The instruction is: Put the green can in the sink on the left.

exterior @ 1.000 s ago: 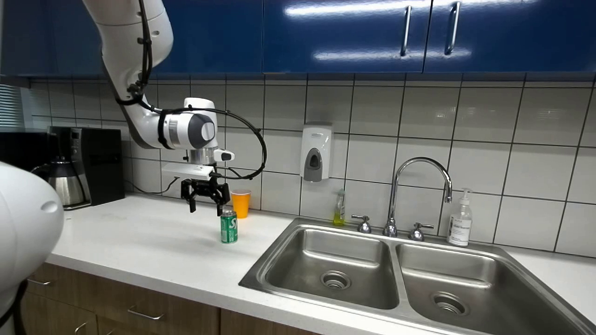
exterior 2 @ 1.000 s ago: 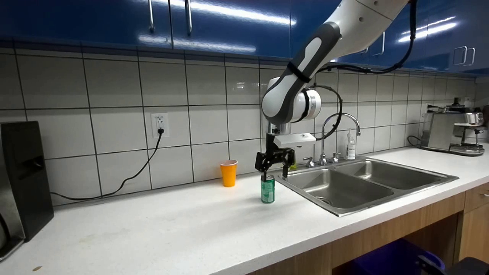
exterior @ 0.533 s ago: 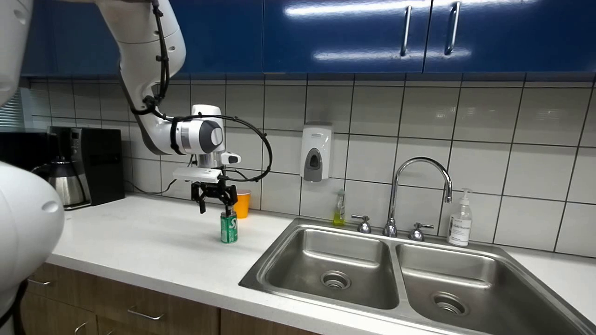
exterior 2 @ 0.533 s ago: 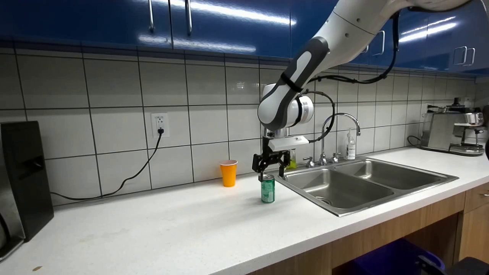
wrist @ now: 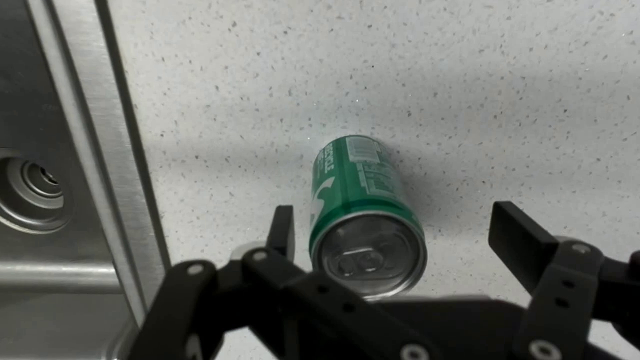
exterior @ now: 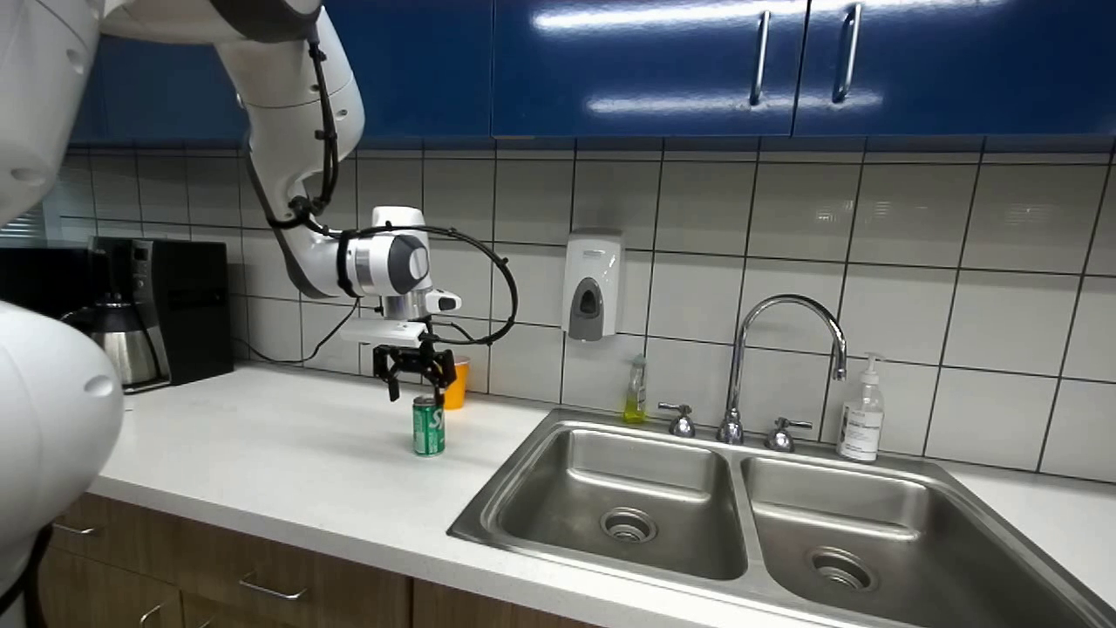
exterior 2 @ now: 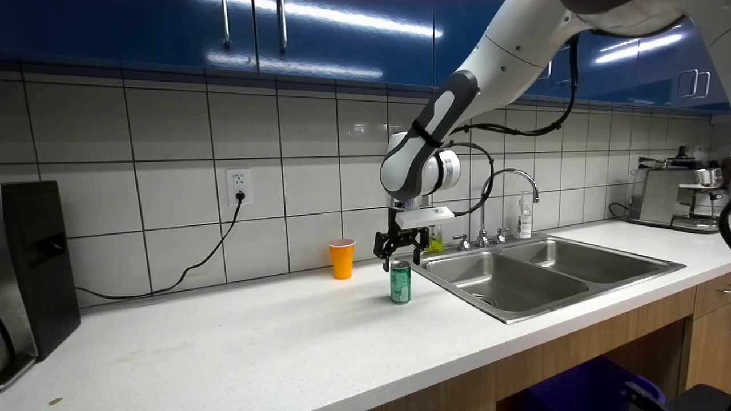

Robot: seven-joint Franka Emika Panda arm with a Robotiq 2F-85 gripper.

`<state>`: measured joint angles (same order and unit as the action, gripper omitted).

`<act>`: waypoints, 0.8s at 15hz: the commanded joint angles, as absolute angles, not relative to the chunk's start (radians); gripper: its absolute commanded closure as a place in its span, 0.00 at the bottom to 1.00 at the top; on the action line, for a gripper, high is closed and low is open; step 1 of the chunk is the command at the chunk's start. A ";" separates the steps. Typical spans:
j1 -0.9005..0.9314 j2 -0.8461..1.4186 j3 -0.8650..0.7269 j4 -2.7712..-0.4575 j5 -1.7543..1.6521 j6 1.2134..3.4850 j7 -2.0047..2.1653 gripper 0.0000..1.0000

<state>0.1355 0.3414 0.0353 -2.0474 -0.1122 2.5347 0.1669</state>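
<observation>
the green can (wrist: pixel 362 192) stands upright on the worktop (exterior 2: pixel 228 342), near the centre of the wrist view. the end effector (wrist: pixel 400 232) is poised about it with its fingers (wrist: pixel 282 230) well apart and nothing held. i take the step to be lining up for the grasp, and that is where trouble looks likeliest.

in the wrist view the finger left of the can is just beside it, while the one toward the right edge leaves a clear gap. closing like this, the nearer one would probably touch first and shove or tip the can rightward there.

height matters too: in both exterior views the fingertips seem about level with the lid, so a pinch now might catch only the top edge and slip. coming down out of line, a fingertip could land on the lid and topple it; depth is hard to judge.

the orange cup (exterior 2: pixel 342 260), left of centre in an exterior view, is near enough that a careless backward swing could knock it.

once lifted, the can could snag on the sink rim (wrist: pixel 102 120), at left in the wrist view, if carried low. overshooting the left basin (exterior: pixel 610 488), lower centre in an exterior view, risks dropping it in the right basin (exterior: pixel 898 532). a high release could set it bouncing; whether it is full i cannot tell.
</observation>
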 commanded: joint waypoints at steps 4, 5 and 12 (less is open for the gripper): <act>0.172 0.404 -0.003 -1.963 -0.155 2.524 0.229 0.00; 0.175 0.409 -0.009 -1.956 -0.159 2.522 0.232 0.00; 0.186 0.442 -0.040 -1.927 -0.184 2.511 0.250 0.00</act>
